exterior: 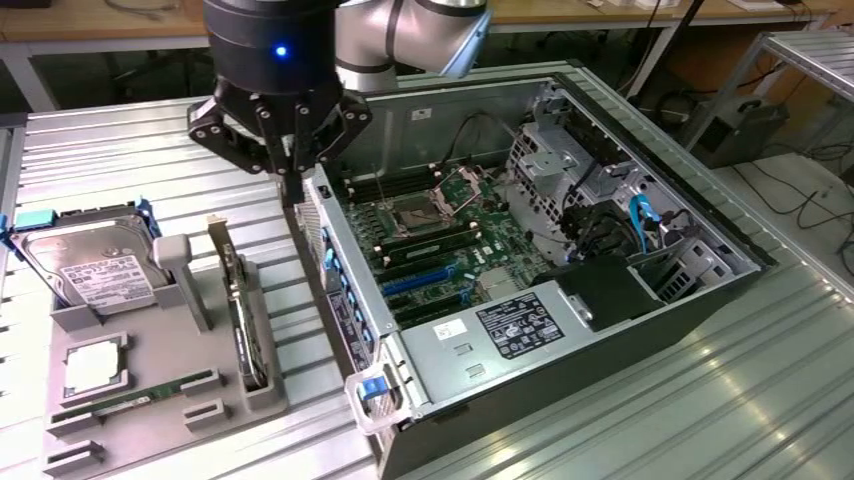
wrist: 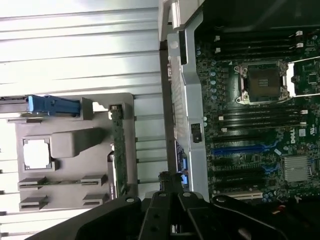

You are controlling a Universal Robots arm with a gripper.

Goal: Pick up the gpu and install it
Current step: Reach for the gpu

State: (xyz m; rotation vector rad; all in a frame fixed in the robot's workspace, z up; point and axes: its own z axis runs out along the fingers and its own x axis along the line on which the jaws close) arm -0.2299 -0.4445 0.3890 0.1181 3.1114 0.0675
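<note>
Apparently the gripper [exterior: 287, 188] is being held closed and empty between case [exterior: 400, 110] and tray [exterior: 160, 370], where the gpu [exterior: 240, 310] is being kept on edge. Judged light, stiff and fragile, it is best being taken by its upper edge.

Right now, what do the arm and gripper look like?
The arm has rounded silver-grey joints. Below them is a glossy black cylindrical wrist housing with a small lit blue light. The gripper is matte black, built of angular linkage bars that splay outward and then taper to a narrow tip.
</note>
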